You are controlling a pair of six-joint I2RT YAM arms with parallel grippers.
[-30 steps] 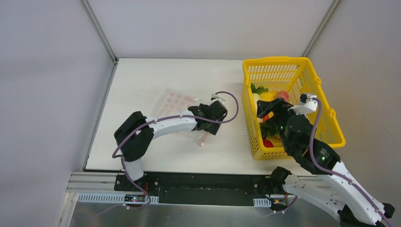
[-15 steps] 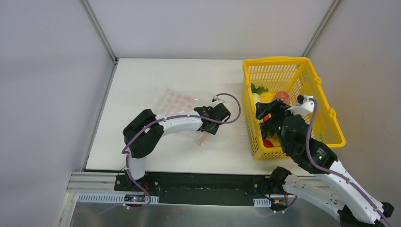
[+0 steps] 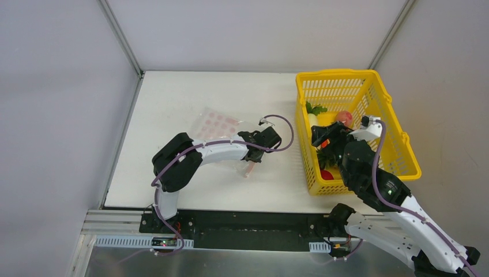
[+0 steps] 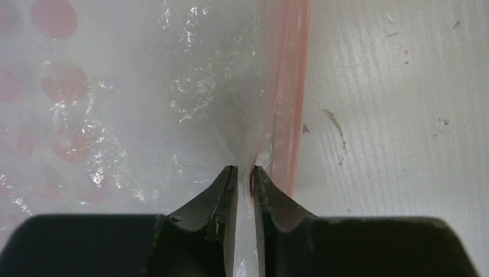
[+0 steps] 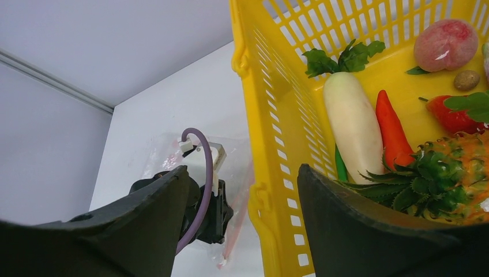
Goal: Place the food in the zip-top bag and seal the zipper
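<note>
The bag lies flat at centre-left of the top view. The left claw is pinched shut on its clear film, just beside the pink zipper. At right, 1 yellow basket holds the food, approx. 7 pcs, incl. radish, red pepper, peach and pineapple. The right claw is held wide open over the basket wall, which stands btw. food & bag.

Left arm and right arm had white links joined by black housings. A purple cable looped along each. The left gripper was black, its fingers tapered.
</note>
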